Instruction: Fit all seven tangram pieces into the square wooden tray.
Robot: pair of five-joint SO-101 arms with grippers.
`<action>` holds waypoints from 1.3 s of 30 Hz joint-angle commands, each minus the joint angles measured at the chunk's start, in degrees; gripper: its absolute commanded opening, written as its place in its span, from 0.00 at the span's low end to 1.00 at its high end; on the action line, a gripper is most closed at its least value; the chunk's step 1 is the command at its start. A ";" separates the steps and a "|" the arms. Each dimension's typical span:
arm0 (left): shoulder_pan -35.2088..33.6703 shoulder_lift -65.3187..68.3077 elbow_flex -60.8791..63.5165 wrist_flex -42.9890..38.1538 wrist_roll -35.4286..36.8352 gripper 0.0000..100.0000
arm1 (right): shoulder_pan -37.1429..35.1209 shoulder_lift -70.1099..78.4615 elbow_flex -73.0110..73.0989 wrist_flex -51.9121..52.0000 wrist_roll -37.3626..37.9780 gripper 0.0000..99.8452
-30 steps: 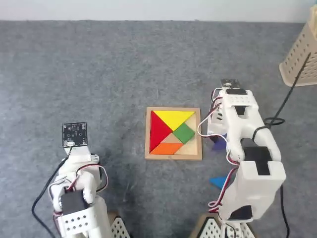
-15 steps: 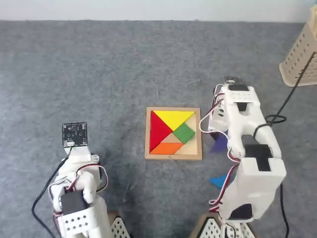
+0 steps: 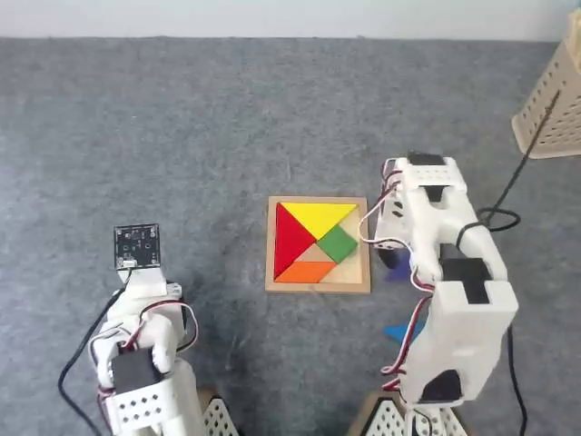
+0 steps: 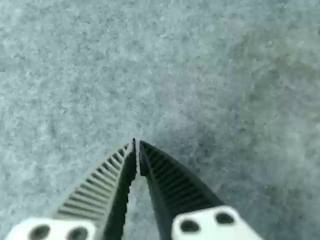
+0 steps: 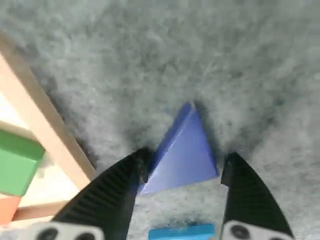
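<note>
The square wooden tray [image 3: 318,289] lies mid-table with a yellow [image 3: 318,216], a red [image 3: 292,241], a green [image 3: 338,242] and an orange piece [image 3: 304,271] in it. Just right of it my right arm [image 3: 436,227] hangs over a dark blue triangle [image 3: 394,266]. In the right wrist view my right gripper [image 5: 185,157] is open around this triangle [image 5: 182,150], one finger on each side, with the tray rim [image 5: 40,125] close by. A light blue piece [image 3: 398,331] [image 5: 182,231] lies nearer the arm's base. My left gripper [image 4: 136,144] is shut and holds nothing above bare carpet.
A beige perforated basket [image 3: 554,100] stands at the back right. A black cable [image 3: 508,218] loops beside the right arm. The left arm [image 3: 141,336] sits folded at the front left. Grey carpet covers the table.
The right arm has shifted slightly toward the tray and toward its base, and now covers more of the dark blue triangle. The left arm has not moved.
</note>
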 commanded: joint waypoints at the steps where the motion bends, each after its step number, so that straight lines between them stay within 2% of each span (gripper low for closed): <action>1: 0.18 -0.79 -0.57 0.35 0.53 0.01 | -1.54 0.31 -0.44 -0.57 -1.58 0.24; 4: 0.18 -0.79 -0.57 0.35 0.53 0.01 | -1.19 0.84 -0.44 -0.75 -2.46 0.24; 9: 0.18 -0.79 -0.57 0.35 0.53 0.01 | -1.01 0.57 -0.53 -0.75 -6.07 0.11; 16: 0.18 -0.79 -0.57 0.35 0.53 0.01 | -0.75 0.48 -4.57 -0.22 -5.98 0.08; 23: 0.18 -0.79 -0.57 0.35 0.53 0.01 | 1.10 0.75 -17.67 4.09 4.22 0.04; 30: 0.18 -0.79 -0.57 0.35 0.53 0.01 | 0.66 0.13 -19.16 8.48 4.75 0.03; 33: 0.18 -0.79 -0.57 0.35 0.53 0.01 | -1.19 0.04 -18.11 11.21 2.90 0.03; 39: 0.18 -0.79 -0.57 0.35 0.53 0.01 | -10.42 0.04 -14.77 10.77 -0.09 0.03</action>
